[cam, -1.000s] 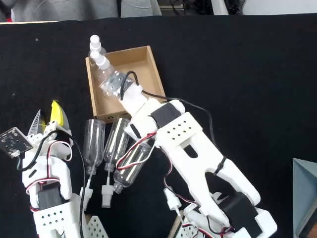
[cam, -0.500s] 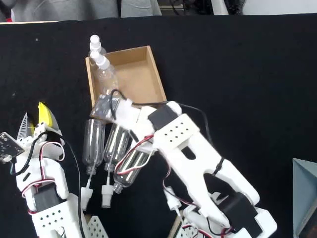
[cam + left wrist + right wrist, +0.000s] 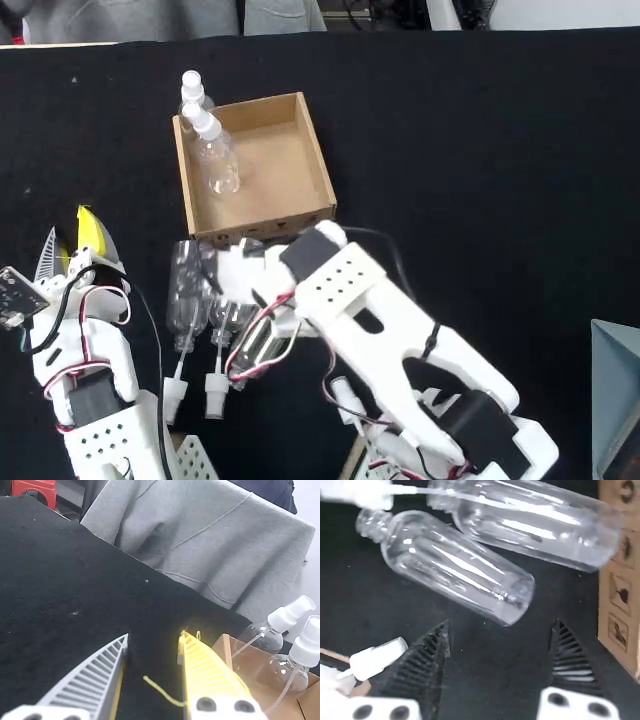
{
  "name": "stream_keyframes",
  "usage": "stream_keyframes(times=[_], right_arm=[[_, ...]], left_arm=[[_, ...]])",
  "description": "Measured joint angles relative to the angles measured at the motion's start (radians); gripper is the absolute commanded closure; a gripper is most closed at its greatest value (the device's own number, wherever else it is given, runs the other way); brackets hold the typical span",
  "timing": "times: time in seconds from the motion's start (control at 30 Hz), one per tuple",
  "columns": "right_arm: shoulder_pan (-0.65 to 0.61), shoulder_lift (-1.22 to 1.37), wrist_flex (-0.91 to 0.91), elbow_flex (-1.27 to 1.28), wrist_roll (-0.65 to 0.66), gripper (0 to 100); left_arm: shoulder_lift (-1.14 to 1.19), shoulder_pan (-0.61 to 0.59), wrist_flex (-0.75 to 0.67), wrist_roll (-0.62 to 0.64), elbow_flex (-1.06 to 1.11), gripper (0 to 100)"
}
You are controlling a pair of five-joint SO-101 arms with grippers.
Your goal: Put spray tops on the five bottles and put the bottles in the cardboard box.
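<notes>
Bottles [image 3: 450, 565] crowd cardboard box [image 3: 620, 580] wall under spread right tool [image 3: 501, 626].

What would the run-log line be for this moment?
left claw: open, empty | right claw: open, over lying uncapped bottle | cardboard box: holds capped bottle

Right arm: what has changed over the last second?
The right gripper drew back from the cardboard box, leaving a capped bottle standing inside. It now hangs open over the lying bottles in front of the box. The left gripper, open, shifted a little away from the box. The lying bottles and loose spray tops look unmoved.
</notes>
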Motion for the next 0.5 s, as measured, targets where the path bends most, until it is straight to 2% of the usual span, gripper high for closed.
stream_keyframes(times=[0.2,0.5], right_arm=[[-0.066,-0.009,-0.003,0.058,0.051,73.3],[-0.141,-0.009,-0.121,0.149,0.06,73.3]], left_arm=[[0.0,0.0,0.0,0.0,0.0,85],[0.0,0.0,0.0,0.0,0.0,85]])
